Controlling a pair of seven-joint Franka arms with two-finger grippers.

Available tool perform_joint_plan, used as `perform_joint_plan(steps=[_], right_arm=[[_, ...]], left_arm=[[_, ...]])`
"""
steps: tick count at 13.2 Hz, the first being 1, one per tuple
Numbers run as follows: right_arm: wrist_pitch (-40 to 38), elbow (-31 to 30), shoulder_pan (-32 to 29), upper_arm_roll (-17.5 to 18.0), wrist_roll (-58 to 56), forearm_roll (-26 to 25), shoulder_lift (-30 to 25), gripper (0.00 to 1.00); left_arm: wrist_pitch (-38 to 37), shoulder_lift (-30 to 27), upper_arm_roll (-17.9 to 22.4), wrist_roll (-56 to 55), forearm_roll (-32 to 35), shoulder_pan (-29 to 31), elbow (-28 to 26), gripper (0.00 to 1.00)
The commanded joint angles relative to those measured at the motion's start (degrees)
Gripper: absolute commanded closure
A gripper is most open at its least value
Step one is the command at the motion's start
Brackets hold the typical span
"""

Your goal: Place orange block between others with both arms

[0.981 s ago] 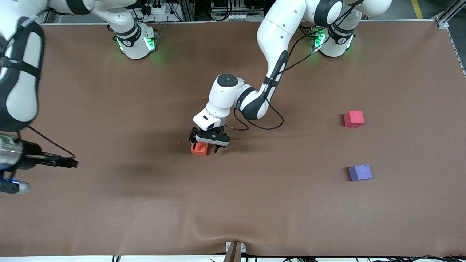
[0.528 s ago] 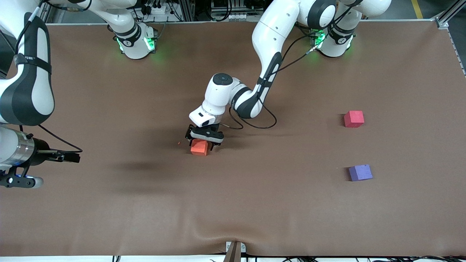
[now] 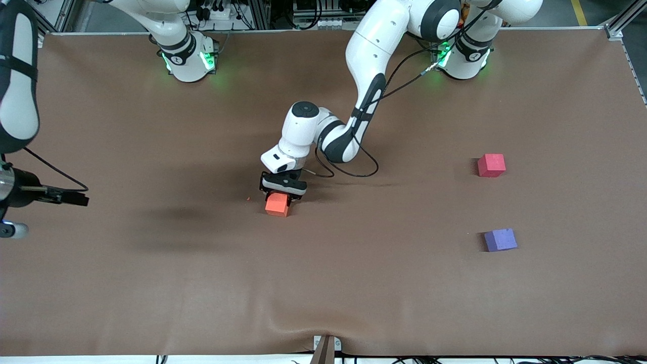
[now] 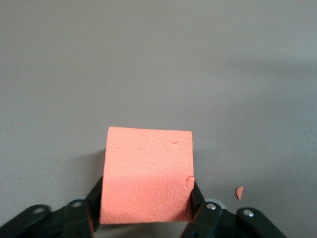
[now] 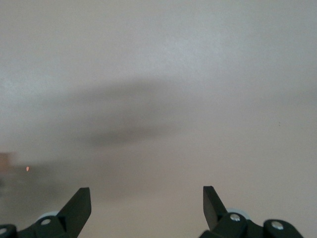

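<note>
Closing now, left gripper [image 3: 281,193] fingers [image 4: 196,194] half hide orange block [image 3: 277,203].

brown table mat [image 3: 151,283], small orange crumb [image 4: 239,192]

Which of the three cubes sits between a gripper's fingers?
The orange block, between the left gripper's closing fingers; the red-pink cube and purple cube sit untouched.

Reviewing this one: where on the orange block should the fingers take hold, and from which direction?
Grip the orange block on two opposite flat side faces, coming straight down from above. It is a small cube lying flat on the table with nothing beside it. The left gripper is placed at a tilt now, fingers closing on both sides.
</note>
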Motion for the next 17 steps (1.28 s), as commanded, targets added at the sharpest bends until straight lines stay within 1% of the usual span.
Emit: perform_joint_plan(steps=[1,3,4,5,6,8,11,13,14,17], right_arm=[[0.03,-5.63,-1.52,1.95,-0.24,-1.79,-4.88,0.0],[0.11,-6.95,-0.91,1.95,0.28,-1.79,-5.33,0.0],[0.98,-8.0,-0.04,1.95,0.98,-1.79,-5.33,0.0],[2.3,-8.44,0.93,1.95,2.29,-1.79,-5.33,0.0],[3.7,-8.36,1.37,1.95,3.35,-1.53,-5.24,0.0],[3.9,-7.66,1.64,2.04,2.75,-1.26,-5.33,0.0],[2.76,-6.61,1.9,1.95,2.74,-1.35,-4.81,0.0],[2.49,-4.42,1.64,2.04,2.66,-1.17,-4.63,0.0],[2.14,-3.45,1.9,2.04,2.66,-1.17,-4.63,0.0],[-0.49,-3.26,3.05,2.13,2.48,-1.0,-4.36,0.0]], left_arm=[[0.01,-1.76,1.48,-0.67,2.39,-0.28,-0.97,1.0],[-2.79,-6.93,1.92,-0.85,2.39,1.03,-6.05,1.0],[-5.15,-10.18,2.88,-0.85,2.39,1.73,-9.21,1.0],[-8.14,-13.17,4.63,-0.58,2.39,2.0,-12.03,1.0],[-11.73,-15.46,6.74,-0.41,2.57,2.53,-13.62,1.0],[-20.52,-17.94,8.59,1.34,2.57,4.8,-13.55,1.0],[-30.63,-23.29,8.43,5.55,2.22,9.46,-13.81,1.0],[-36.61,-26.99,7.82,11.34,1.17,13.41,-13.99,1.0],[-39.6,-28.31,7.81,14.76,-0.49,15.0,-13.99,1.0],[-48.22,-31.65,7.81,24.61,-2.0,21.05,-14.16,1.0]])
